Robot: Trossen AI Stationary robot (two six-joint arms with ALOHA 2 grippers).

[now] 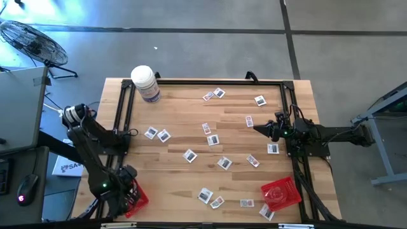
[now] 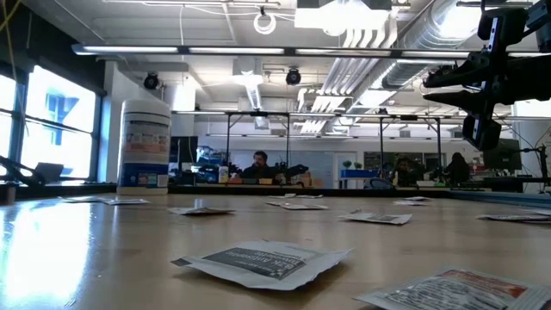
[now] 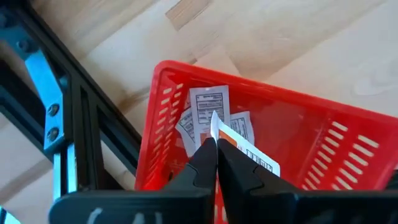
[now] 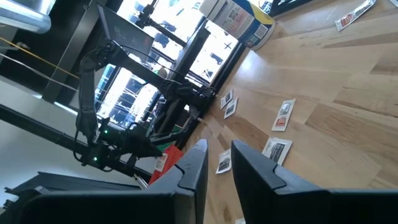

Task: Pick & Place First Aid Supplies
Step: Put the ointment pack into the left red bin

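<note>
The left gripper (image 3: 216, 149) is clamped on one small flat white printed packet (image 3: 219, 124) above the red slotted plastic tray (image 3: 163, 118) at the wooden table's (image 1: 184, 184) near left corner, which already holds a few packets. The right gripper (image 1: 259, 129) hangs empty, fingers slightly apart, near the table's right edge. Judged from this, most work remains: roughly twenty packets lie scattered across the table, and a second red tray (image 1: 287, 188) sits at the near right.

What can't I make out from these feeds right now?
- Left red tray: in the high view the left gripper and arm cover most of it; the packet count inside is hidden.
- Packet pinched in the left gripper: edge-on in the left wrist view, its print unreadable.
- Packets on the table: print too small in the high view.
- Right red tray: outside the low view.
</note>
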